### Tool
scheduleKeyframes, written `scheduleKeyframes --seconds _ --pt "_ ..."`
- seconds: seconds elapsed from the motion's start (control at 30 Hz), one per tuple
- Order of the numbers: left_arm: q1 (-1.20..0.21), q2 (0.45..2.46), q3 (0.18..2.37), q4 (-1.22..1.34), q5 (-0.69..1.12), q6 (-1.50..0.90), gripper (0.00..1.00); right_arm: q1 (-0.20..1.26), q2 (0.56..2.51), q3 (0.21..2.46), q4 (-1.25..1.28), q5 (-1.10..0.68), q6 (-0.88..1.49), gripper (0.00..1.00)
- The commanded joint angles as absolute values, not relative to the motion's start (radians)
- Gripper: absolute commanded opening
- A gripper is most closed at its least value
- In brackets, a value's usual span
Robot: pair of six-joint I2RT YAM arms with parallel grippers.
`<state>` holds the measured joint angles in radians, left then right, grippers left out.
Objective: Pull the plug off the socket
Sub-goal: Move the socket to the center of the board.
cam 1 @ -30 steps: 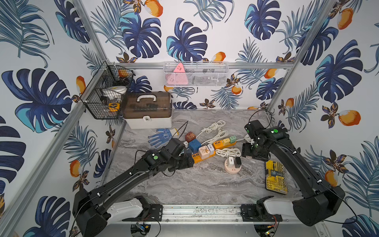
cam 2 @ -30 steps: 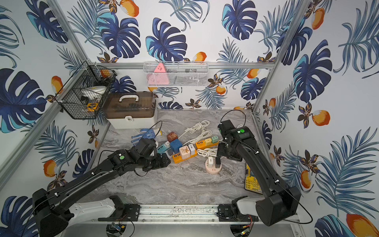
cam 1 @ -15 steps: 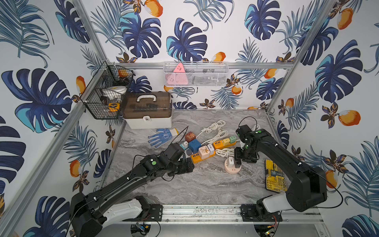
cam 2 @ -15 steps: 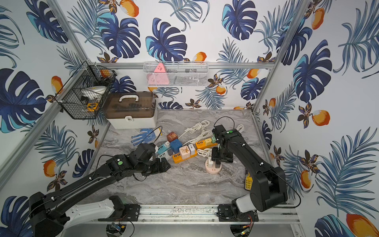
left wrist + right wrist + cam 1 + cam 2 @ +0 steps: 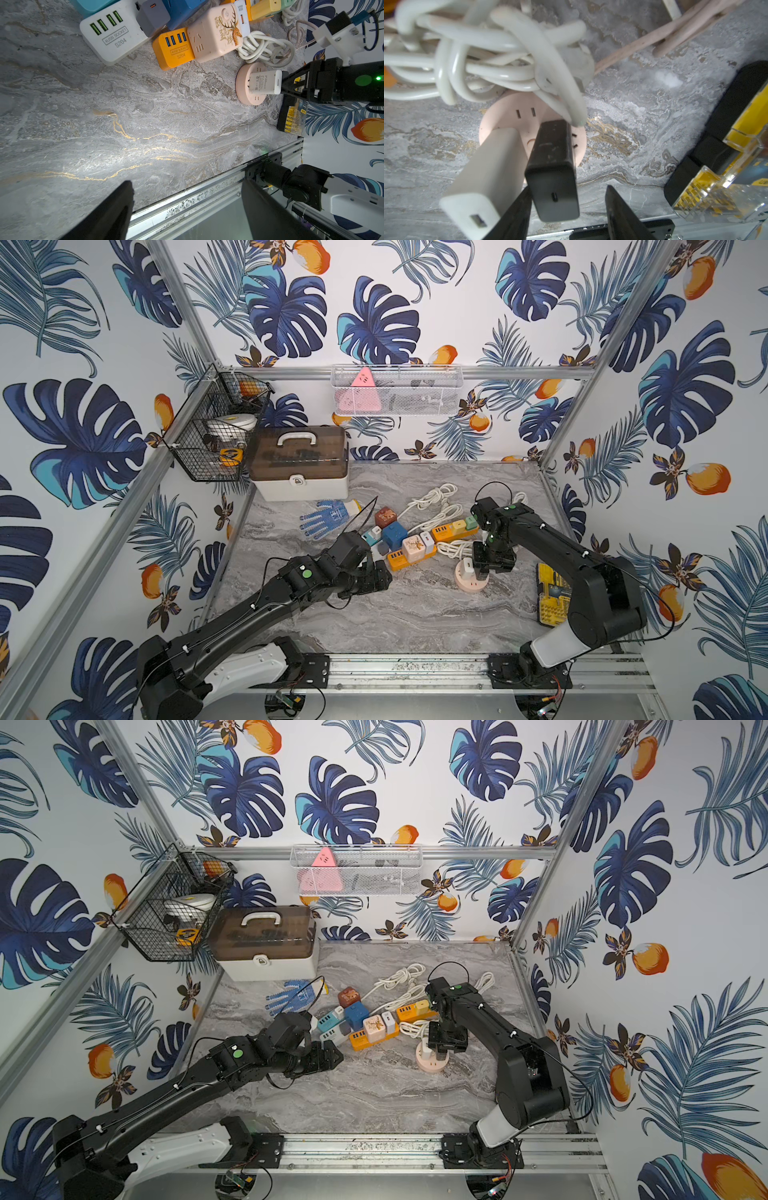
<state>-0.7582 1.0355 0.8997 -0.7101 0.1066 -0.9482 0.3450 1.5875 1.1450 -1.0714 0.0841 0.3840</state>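
A round pink socket (image 5: 471, 585) (image 5: 254, 99) (image 5: 525, 108) lies on the marble table right of the middle. Two plugs stand in it side by side: a white plug (image 5: 468, 566) (image 5: 265, 82) (image 5: 488, 164) and a black plug (image 5: 553, 162). My right gripper (image 5: 487, 568) (image 5: 443, 1046) (image 5: 568, 187) points straight down over the socket, open. The black plug's top sits between its fingers: one finger touches it and the other stands apart with a clear gap. My left gripper (image 5: 380, 578) (image 5: 186, 182) hovers open and empty left of the socket, near the front of the table.
Behind the socket lie an orange power strip (image 5: 411, 553), a white USB strip (image 5: 112, 39), cube adapters and coiled white cords (image 5: 483, 52). A yellow bit case (image 5: 550, 593) lies right of the socket. A toolbox (image 5: 301, 464) and a glove (image 5: 328, 516) are at the back left.
My right gripper has come from the back right down over the pink socket and narrowed its jaws around the black plug. The left gripper has drifted slightly toward the table's front.
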Motion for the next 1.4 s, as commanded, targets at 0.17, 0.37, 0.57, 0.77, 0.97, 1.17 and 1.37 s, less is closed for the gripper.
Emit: scheduleKeyframes --seconds 0.17,0.37,0.57,0.77,0.97,1.17,1.37 --pt "-0.760 1.030 0.894 -0.716 0.105 -0.961 0.86 0.344 1.635 1.143 -1.001 0.119 0.380 0.48" --pt "-0.759 1.038 0.899 -0.713 0.100 -0.961 0.86 0.353 1.634 1.107 -0.997 0.127 0.390 0.38" --pt "-0.761 1.071 0.902 -0.691 0.113 -0.976 0.86 0.426 1.590 1.079 -1.019 0.143 0.472 0.25" --pt "-0.759 1.071 0.843 -0.643 0.140 -1.054 0.79 0.547 1.508 1.037 -1.034 0.128 0.625 0.17" --pt "-0.758 1.120 0.799 -0.609 0.183 -1.089 0.74 0.693 1.482 1.033 -1.037 0.111 0.805 0.12" --pt "-0.703 1.119 0.729 -0.553 0.232 -1.100 0.57 0.863 1.554 1.085 -1.018 0.108 0.972 0.09" --pt "-0.537 1.085 0.609 -0.482 0.360 -1.085 0.50 1.024 1.699 1.221 -0.982 0.099 1.075 0.07"
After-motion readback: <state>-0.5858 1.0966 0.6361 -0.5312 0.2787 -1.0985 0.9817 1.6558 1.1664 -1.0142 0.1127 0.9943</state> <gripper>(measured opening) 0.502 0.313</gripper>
